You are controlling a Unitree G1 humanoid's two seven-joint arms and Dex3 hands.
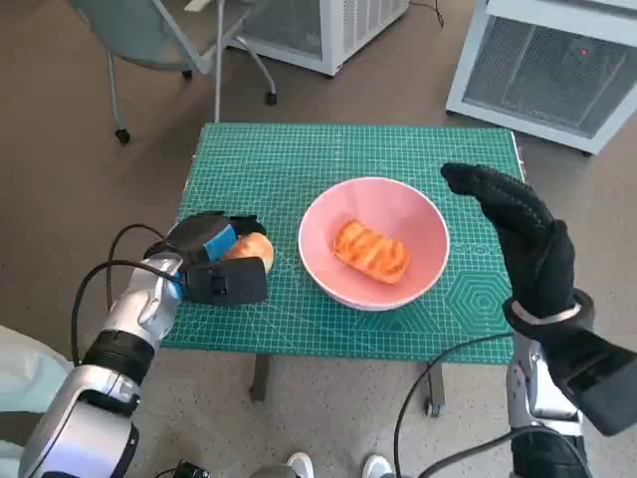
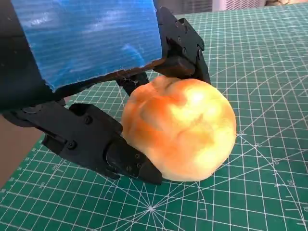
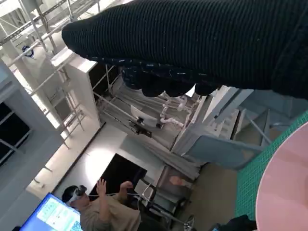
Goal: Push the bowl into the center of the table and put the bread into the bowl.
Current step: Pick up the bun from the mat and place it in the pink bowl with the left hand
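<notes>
Bowl [image 1: 374, 242] looks abt centred on the surface [image 1: 279, 159], w/ one glazed bread [image 1: 371, 251] already inside. Second piece, a round bun [image 2: 179, 129], is still outside the bowl, to its left, gripped in my left hand [image 1: 214, 261], low by the mat. My right hand [image 1: 523, 234] hangs beside bowl's right rim, fingers straight, holding nothing. Left to do: carry bun into bowl.
</notes>
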